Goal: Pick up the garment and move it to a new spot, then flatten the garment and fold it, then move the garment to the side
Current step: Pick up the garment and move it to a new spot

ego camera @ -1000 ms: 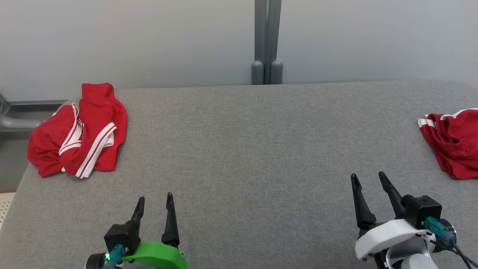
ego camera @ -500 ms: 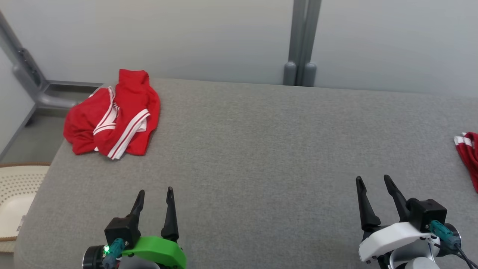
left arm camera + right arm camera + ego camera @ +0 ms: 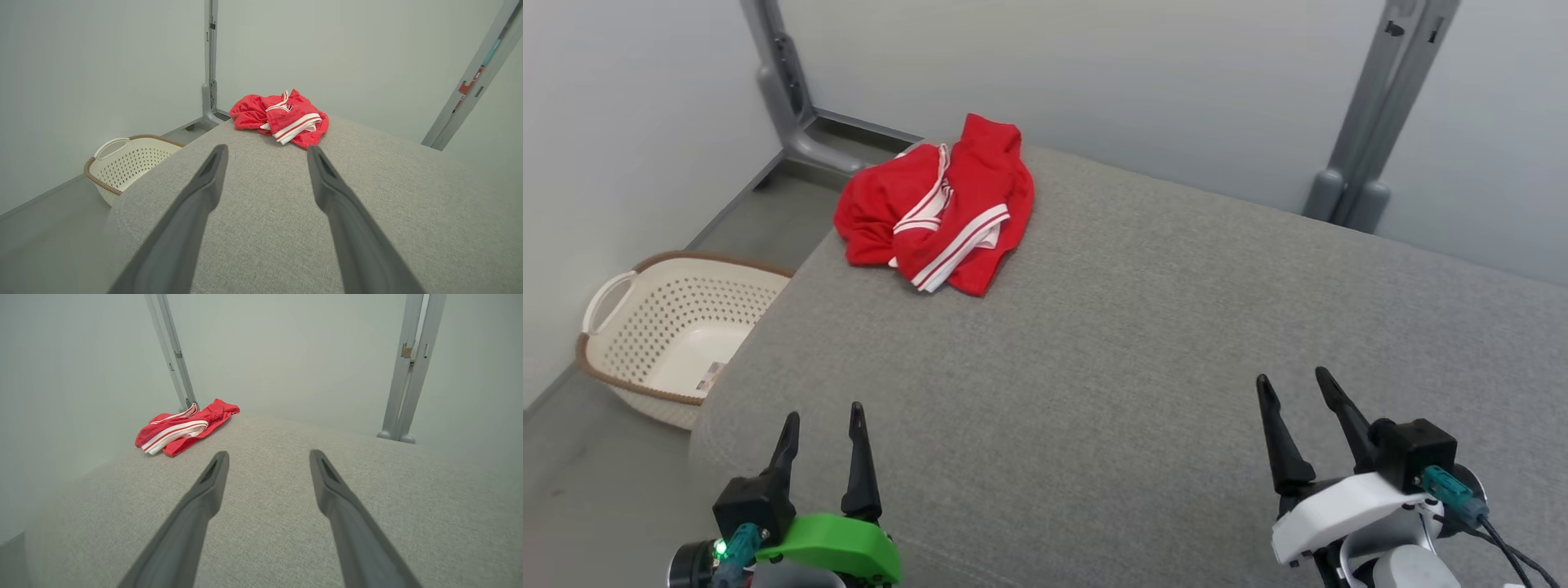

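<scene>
Red garment [image 3: 935, 216], crumpled and white-striped, is shown at the far left corner of the grey padded surface [image 3: 1143, 327]. Left gripper [image 3: 823, 412] and right gripper [image 3: 1291, 376] are seen empty, jaws spread wide, well short of it. A raised fold is best pinched from above.

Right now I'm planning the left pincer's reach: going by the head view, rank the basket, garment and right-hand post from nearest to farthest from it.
1. Basket: on the floor, to the left of the left pincer.
2. Garment: ahead and a bit right.
3. Post: far right, by the wall.
</scene>
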You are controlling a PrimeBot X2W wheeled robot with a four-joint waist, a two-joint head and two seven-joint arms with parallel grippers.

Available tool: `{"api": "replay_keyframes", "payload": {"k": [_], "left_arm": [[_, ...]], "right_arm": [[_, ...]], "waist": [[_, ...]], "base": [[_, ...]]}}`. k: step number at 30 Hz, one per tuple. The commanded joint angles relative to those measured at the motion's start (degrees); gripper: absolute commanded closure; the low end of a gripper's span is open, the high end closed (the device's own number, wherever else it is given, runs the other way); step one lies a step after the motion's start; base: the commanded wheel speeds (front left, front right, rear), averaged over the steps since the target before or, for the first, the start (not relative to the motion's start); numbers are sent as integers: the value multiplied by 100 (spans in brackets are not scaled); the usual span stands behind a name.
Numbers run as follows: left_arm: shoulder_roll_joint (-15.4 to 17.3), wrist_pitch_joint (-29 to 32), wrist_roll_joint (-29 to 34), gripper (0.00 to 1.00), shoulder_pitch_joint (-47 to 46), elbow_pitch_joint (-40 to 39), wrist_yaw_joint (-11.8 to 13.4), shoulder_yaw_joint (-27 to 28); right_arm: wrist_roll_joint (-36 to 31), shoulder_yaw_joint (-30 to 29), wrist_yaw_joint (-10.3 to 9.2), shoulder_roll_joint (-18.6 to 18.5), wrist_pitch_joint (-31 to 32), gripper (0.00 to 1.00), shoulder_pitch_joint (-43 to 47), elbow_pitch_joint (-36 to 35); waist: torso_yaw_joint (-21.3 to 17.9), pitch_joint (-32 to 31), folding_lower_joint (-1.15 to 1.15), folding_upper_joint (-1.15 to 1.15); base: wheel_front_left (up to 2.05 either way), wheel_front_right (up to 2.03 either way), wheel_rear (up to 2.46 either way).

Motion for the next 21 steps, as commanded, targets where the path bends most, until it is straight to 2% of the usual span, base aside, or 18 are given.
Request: {"api": "replay_keyframes", "payload": {"k": [1, 9, 14, 18, 21], "left_arm": [[24, -11, -44, 0, 75, -46, 46, 37], [-5, -45, -45, 0, 203, -143, 80, 131], [103, -29, -101, 0, 143, -133, 34, 226], [392, 32, -123, 0, -133, -301, 16, 447], [779, 196, -99, 0, -513, -526, -13, 672]], "right_arm": [[-17, 63, -8, -18, 21, 0, -65, 38], [28, 279, -8, -21, -10, 0, -157, 171], [-14, 130, -8, -21, -59, 0, -38, 180], [-154, 54, -8, -25, -12, 0, -214, 103], [-270, -31, -8, -21, 77, 0, -313, 5]], "waist": [[327, 63, 0, 0], [335, 69, 0, 0], [297, 21, 0, 0], [28, 219, 0, 0], [-201, 442, 0, 0]], "base": [[0, 0, 0], [0, 0, 0], [0, 0, 0], [0, 0, 0], [0, 0, 0]]}}
